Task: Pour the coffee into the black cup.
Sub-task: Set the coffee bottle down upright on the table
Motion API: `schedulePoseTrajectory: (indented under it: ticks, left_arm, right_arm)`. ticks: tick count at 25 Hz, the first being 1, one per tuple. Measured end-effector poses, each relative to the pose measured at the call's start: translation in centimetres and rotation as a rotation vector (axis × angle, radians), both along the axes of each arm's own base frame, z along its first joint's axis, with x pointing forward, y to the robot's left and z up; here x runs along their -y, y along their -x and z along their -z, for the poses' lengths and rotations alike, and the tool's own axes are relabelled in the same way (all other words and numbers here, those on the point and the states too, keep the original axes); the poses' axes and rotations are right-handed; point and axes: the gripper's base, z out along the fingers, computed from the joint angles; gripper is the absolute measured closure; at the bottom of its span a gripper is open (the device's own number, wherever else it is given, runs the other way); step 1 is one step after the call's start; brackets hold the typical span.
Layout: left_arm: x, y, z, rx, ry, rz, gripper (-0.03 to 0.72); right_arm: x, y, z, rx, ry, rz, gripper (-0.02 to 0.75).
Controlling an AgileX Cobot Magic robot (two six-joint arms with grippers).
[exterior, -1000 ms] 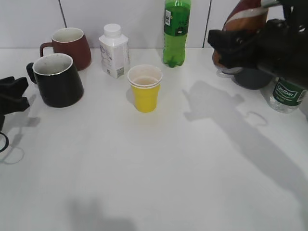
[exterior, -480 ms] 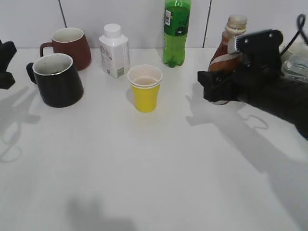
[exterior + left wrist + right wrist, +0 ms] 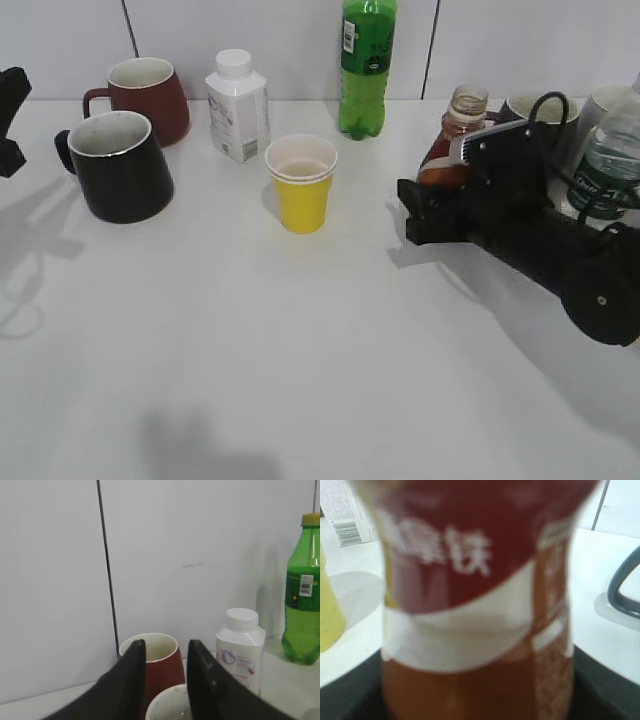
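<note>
1. Broadly, the exterior view shows bare table (image 3: 300,380) across the front; the right gripper (image 3: 432,212) reaches in low from the right, clamped on the uncapped coffee bottle (image 3: 452,140), right of the yellow cup (image 3: 301,183). The black cup (image 3: 120,165) stands far left.
2. Left wrist view: the left gripper (image 3: 166,672) hangs raised, jaws narrowly parted and empty, above the black cup's rim (image 3: 172,705), with the maroon mug (image 3: 159,661) behind.
3. Right wrist view: the bottle's red-and-white label (image 3: 470,580) fills the frame, blurred, brown liquid below.
</note>
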Motion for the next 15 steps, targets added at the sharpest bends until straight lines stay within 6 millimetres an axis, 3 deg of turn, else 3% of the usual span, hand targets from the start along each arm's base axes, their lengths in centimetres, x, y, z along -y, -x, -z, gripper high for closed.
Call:
schedulePoseTrajectory:
  ticks: [11,15]
  left_arm:
    - [0.02,0.01,0.00,0.000,-0.001,0.002,0.467]
    - [0.02,0.01,0.00,0.000,-0.001,0.002,0.467]
  right_arm:
    - [0.05,-0.04,0.37,-0.006,-0.002,0.008,0.209]
    - [0.10,-0.02,0.36,-0.029,-0.018,0.018,0.128]
